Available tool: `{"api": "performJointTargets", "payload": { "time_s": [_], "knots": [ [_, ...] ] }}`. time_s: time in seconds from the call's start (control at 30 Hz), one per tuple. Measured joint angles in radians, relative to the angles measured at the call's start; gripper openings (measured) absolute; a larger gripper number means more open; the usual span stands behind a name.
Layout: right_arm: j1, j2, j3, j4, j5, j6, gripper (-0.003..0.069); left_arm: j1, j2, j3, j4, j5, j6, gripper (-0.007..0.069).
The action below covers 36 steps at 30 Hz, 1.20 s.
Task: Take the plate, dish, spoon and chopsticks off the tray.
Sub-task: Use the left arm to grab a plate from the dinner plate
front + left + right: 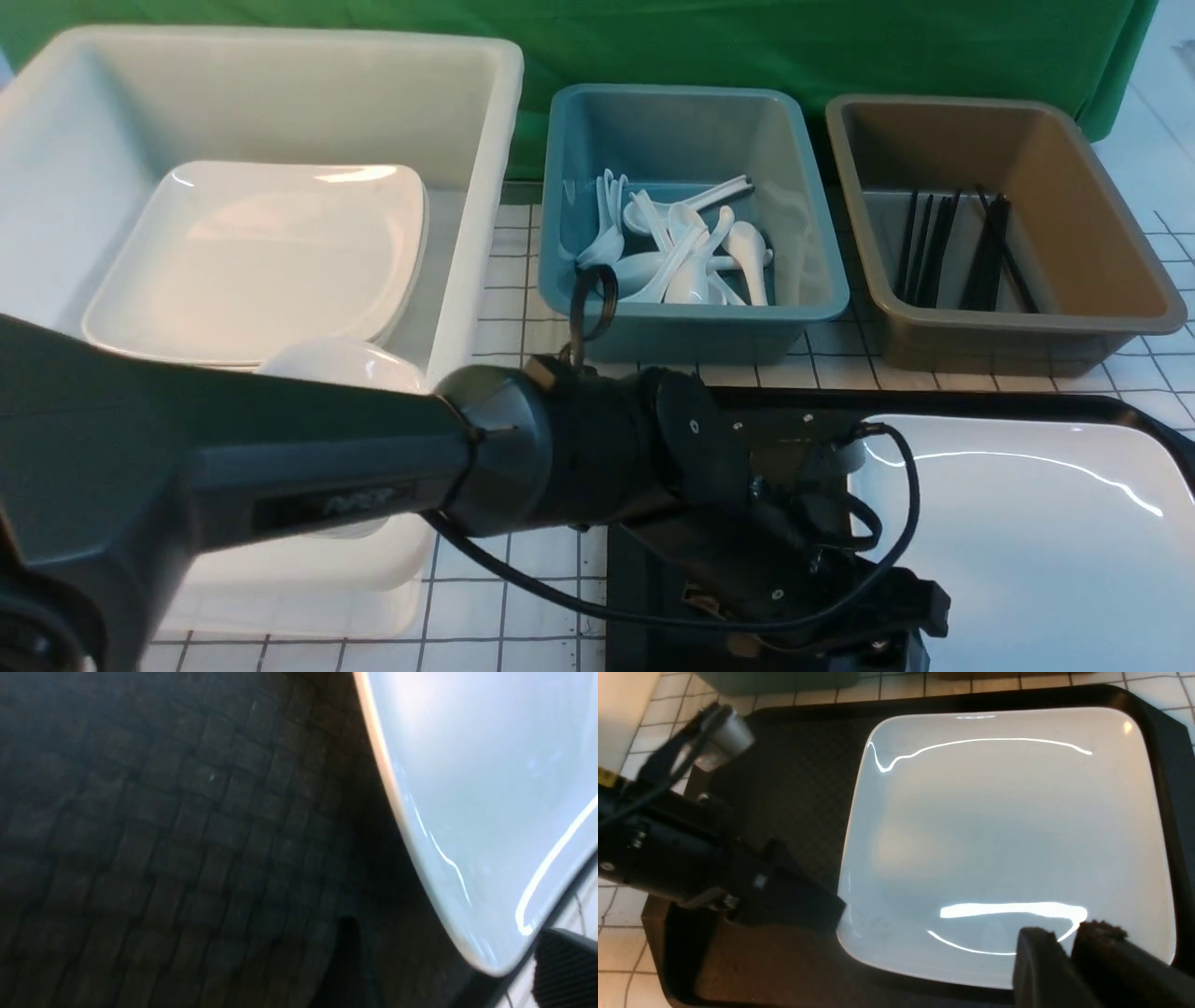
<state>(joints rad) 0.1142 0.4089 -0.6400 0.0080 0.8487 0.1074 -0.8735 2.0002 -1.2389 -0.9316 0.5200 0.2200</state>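
The tray (784,765) bears the plate (994,835) flat on its right part; lifting it out looks like the step in hand, and the next move needs a sure rim hold. Left gripper (822,905) is at its left edge, right gripper (1069,942) over its near rim. The 2 pincers are cut off: the left gripper is spread, the right nearly shut.

Light from above draws bright glare streaks across the glossy plate (1008,826) in the front and right wrist views, both evenly bright. The left wrist view is dim and soft: the tray (187,835) lies in deep shadow, its texture blurred, the plate rim washed pale. The left arm (280,467) looms dark up front.
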Motion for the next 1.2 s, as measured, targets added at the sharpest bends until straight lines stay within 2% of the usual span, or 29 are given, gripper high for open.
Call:
{"api": "performJointTargets", "payload": {
  "time_s": [0.13,0.3,0.33,0.5,0.63,0.67,0.77,0.83,0.9,1.03,1.2],
  "knots": [
    [0.0,0.0,0.0,0.0,0.005,0.0,0.016,-0.03,0.037,-0.001,-0.102,-0.056,0.096,0.0518],
    [0.0,0.0,0.0,0.0,0.018,0.0,0.016,-0.049,0.058,-0.003,-0.215,-0.102,0.156,0.0511],
    [0.0,0.0,0.0,0.0,0.021,0.0,0.016,-0.054,0.065,-0.003,-0.26,-0.115,0.198,0.0502],
    [0.0,0.0,0.0,0.0,0.026,0.0,0.016,-0.057,0.092,-0.011,-0.324,-0.122,0.287,0.046],
    [0.0,0.0,0.0,0.0,0.035,0.0,0.016,-0.057,0.108,-0.015,-0.376,-0.131,0.33,0.0399],
    [0.0,0.0,0.0,0.0,0.036,0.0,0.016,-0.057,0.114,-0.016,-0.398,-0.135,0.353,0.0342],
    [0.0,0.0,0.0,0.0,0.038,0.0,0.016,-0.057,0.118,-0.016,-0.419,-0.144,0.356,0.0257],
    [0.0,0.0,0.0,0.0,0.038,0.0,0.016,-0.055,0.12,-0.014,-0.429,-0.156,0.353,0.013],
    [0.0,0.0,0.0,0.0,0.038,0.0,0.016,-0.055,0.12,-0.013,-0.436,-0.165,0.353,0.0064],
    [0.0,0.0,0.0,0.0,0.039,0.0,0.016,-0.057,0.097,-0.011,-0.425,-0.149,0.353,0.0034],
    [0.0,0.0,0.0,0.0,0.042,0.0,0.016,-0.057,0.029,0.001,-0.32,-0.168,0.339,0.0022]
  ]
}}
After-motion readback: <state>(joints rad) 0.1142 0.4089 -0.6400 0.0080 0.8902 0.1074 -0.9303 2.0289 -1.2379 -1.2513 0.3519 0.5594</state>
